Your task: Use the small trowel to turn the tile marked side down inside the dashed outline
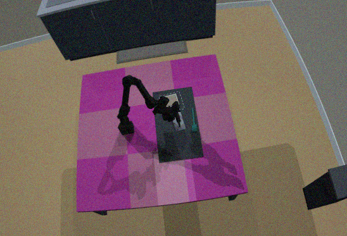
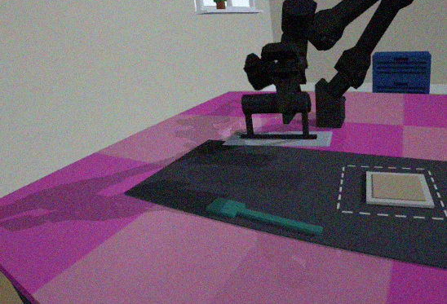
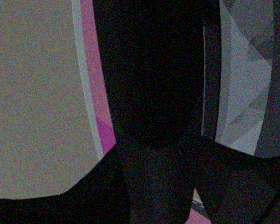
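Observation:
The tile lies flat on the mat, inside the dashed outline. Its pale border and plain tan face are up; its underside is hidden. My gripper is shut on the black handle of the trowel. The trowel has a flat grey blade and is held a little above the mat, beside the tile and apart from it. In the top view the arm partly covers the tile.
A teal long-handled tool lies on the mat near its edge on the side away from the arm's base. The mat lies on a pink and magenta checked table. Dark arm shadows fall across mat and table.

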`<state>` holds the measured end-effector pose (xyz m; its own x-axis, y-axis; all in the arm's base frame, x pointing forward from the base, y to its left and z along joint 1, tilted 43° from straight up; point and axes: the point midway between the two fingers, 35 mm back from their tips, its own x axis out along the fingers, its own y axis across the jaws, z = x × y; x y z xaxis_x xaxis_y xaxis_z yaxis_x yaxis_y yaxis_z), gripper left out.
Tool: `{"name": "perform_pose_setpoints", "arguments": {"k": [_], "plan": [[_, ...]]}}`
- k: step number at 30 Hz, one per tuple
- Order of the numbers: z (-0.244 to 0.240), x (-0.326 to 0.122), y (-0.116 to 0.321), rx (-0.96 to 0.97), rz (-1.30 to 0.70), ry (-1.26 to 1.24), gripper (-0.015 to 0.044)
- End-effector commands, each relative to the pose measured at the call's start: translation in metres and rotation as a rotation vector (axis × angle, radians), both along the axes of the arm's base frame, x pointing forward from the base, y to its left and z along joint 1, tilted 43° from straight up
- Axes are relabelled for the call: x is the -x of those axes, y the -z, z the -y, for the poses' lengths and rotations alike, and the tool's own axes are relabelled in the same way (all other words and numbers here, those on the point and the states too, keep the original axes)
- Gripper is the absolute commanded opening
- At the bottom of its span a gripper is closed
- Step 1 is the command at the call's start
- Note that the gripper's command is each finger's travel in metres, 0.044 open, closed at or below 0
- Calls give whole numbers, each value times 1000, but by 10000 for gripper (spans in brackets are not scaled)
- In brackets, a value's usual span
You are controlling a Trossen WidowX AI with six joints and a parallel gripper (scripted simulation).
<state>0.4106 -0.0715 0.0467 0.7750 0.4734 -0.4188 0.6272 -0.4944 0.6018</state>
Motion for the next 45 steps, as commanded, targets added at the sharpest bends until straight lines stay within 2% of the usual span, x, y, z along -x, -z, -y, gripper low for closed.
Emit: {"name": "perform_pose_setpoints", "arguments": {"k": [1, 21, 45], "plan": [[2, -1, -1, 5, 8, 0, 0], [2, 1, 4, 2, -3, -4, 0], [69, 64, 123, 23, 34, -71, 0]]}}
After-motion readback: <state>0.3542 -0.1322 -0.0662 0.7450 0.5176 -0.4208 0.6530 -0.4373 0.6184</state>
